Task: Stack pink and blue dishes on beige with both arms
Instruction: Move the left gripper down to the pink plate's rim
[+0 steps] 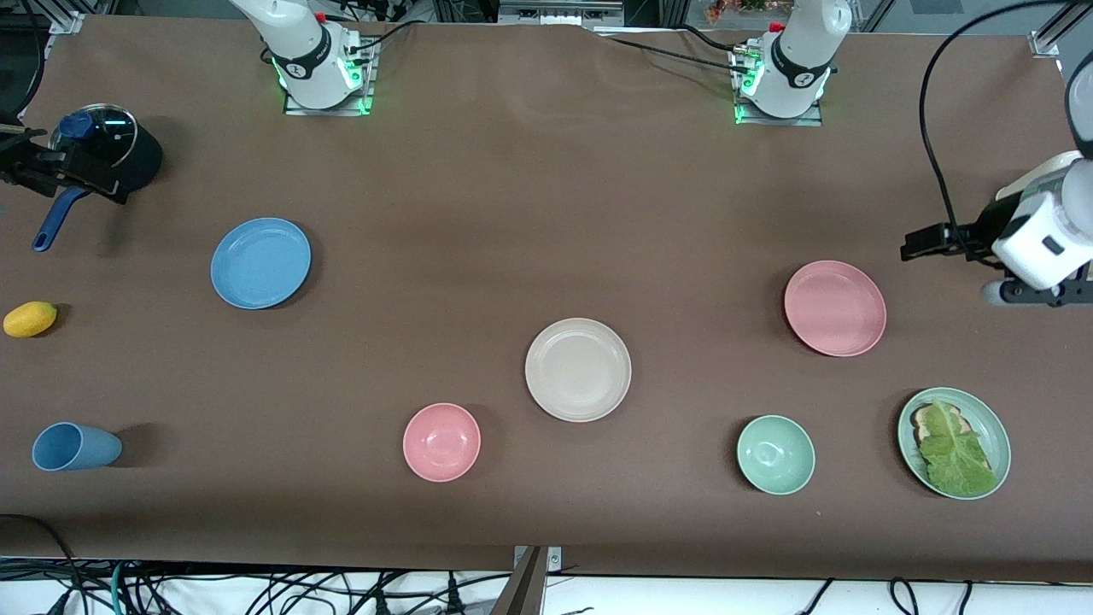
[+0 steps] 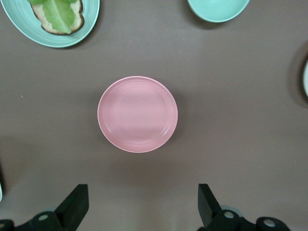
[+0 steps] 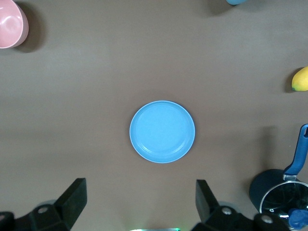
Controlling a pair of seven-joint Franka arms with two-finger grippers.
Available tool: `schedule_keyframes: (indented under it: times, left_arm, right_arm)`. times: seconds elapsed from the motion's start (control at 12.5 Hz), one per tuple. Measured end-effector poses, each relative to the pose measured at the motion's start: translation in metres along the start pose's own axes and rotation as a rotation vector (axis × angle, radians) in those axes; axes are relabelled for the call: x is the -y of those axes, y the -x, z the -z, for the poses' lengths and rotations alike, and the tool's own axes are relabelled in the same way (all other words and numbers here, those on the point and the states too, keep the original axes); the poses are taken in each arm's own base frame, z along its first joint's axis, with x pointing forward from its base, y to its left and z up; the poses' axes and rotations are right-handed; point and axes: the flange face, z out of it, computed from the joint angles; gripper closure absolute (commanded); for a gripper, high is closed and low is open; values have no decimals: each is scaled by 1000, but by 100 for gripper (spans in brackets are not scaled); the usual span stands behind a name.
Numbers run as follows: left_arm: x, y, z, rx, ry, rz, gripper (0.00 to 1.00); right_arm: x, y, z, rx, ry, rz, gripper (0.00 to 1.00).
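The sky blue plate (image 1: 260,262) lies toward the right arm's end of the table. The pink plate (image 1: 835,307) lies toward the left arm's end. Between them, nearer the front camera, sits the cream-beige plate (image 1: 578,369), bare. High above the table, my left gripper (image 2: 143,207) is open and empty, with the pink plate (image 2: 137,114) lying short of its fingers. It shows at the table's end (image 1: 922,242). My right gripper (image 3: 141,204) is likewise open and empty, high up near the blue plate (image 3: 162,131). Its hand shows over the pot (image 1: 21,166).
A pink bowl (image 1: 441,442), a green bowl (image 1: 775,454) and a green plate with bread and lettuce (image 1: 982,418) stand near the front edge. A blue cup (image 1: 75,447), a yellow fruit (image 1: 30,319) and a lidded dark pot (image 1: 107,154) are at the right arm's end.
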Motion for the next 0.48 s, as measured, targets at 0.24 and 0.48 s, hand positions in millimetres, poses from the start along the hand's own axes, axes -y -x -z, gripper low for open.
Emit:
schedule_keyframes:
  times: [0.24, 0.48]
  left_arm:
    - [11, -21, -41, 70, 3, 16, 0]
    - [15, -32, -61, 94, 67, 12, 0]
  right_arm:
    - [0, 0, 0, 0, 0, 0, 0]
    - [0, 0, 0, 1, 0, 0, 0]
